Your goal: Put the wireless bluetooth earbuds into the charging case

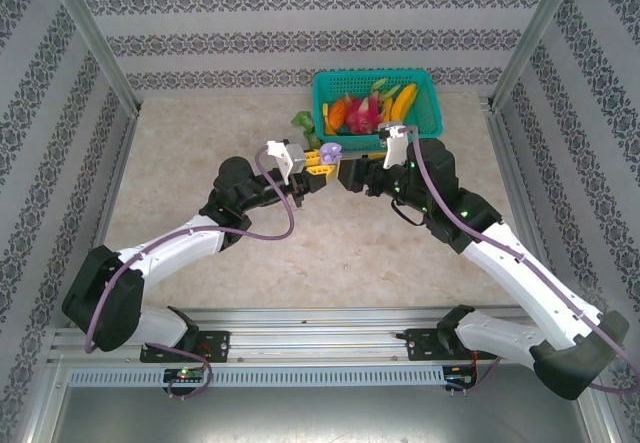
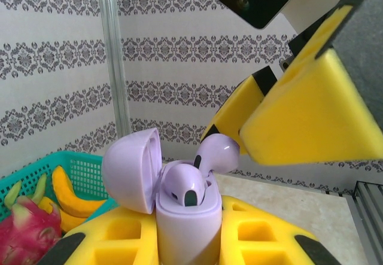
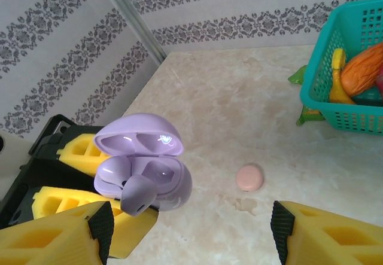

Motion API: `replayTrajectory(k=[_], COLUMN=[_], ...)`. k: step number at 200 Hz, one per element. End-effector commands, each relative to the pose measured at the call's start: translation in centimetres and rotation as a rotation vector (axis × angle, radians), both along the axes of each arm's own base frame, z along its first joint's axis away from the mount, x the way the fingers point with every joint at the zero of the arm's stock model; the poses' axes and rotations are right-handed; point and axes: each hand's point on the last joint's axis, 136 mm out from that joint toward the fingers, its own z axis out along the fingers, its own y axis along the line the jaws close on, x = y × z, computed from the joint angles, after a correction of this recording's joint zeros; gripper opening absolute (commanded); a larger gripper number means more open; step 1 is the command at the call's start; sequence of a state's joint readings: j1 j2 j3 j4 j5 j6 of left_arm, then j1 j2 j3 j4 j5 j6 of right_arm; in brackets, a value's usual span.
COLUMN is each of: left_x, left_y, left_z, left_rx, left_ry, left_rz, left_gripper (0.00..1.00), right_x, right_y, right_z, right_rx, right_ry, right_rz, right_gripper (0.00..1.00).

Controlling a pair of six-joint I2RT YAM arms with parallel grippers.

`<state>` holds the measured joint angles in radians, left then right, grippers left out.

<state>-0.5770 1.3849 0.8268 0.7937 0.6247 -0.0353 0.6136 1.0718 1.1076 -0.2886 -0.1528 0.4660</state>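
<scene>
My left gripper (image 1: 322,163) is shut on a purple charging case (image 2: 187,217) and holds it upright above the table, with its lid (image 2: 133,169) swung open. One purple earbud (image 2: 184,187) sits in the case. A second purple earbud (image 2: 216,153) stands tilted at the other slot, only partly in, clear of the yellow fingers (image 2: 311,115) of my right gripper. The right gripper (image 3: 191,229) is open, its fingers wide apart on either side of the case (image 3: 146,172) and that earbud (image 3: 139,194). The pale pink earbuds are out of view.
A closed round pink case (image 3: 249,177) lies on the marble table (image 3: 239,109). A teal basket (image 1: 380,75) of toy fruit stands at the back, with a green toy (image 1: 303,121) beside it. Patterned walls and metal posts enclose the table.
</scene>
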Motion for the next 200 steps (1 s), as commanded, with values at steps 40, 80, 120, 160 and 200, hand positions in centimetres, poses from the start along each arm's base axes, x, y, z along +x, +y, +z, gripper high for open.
replayTrajectory(k=[40,80,120,160,200], left_x=[-0.4,-0.6,-0.6,-0.6,-0.7], left_y=[-0.5,-0.5,-0.4,-0.4,-0.3], left_z=[1.9,1.9,1.8,1.8,1.1], left_rx=[-0.032,-0.034,-0.035,-0.035,-0.023], left_ry=[-0.042,-0.045,-0.045,-0.048,-0.039], left_rz=[-0.022,-0.022,-0.02,-0.019,-0.021], left_gripper=[0.0,0.0,0.0,0.0,0.0], right_x=[0.1,1.0,1.4,1.6,1.9], right_y=[0.8,-0.4,-1.2,-1.2,-3.0], right_z=[0.8,0.4,0.9,1.2,2.6], right_rx=[-0.007,0.0,0.014,0.022,0.056], right_ry=[-0.023,-0.008,-0.011,-0.013,-0.02], right_rz=[0.029,-0.005,-0.021,-0.021,-0.079], right_gripper=[0.72,0.71,0.7,0.7,0.69])
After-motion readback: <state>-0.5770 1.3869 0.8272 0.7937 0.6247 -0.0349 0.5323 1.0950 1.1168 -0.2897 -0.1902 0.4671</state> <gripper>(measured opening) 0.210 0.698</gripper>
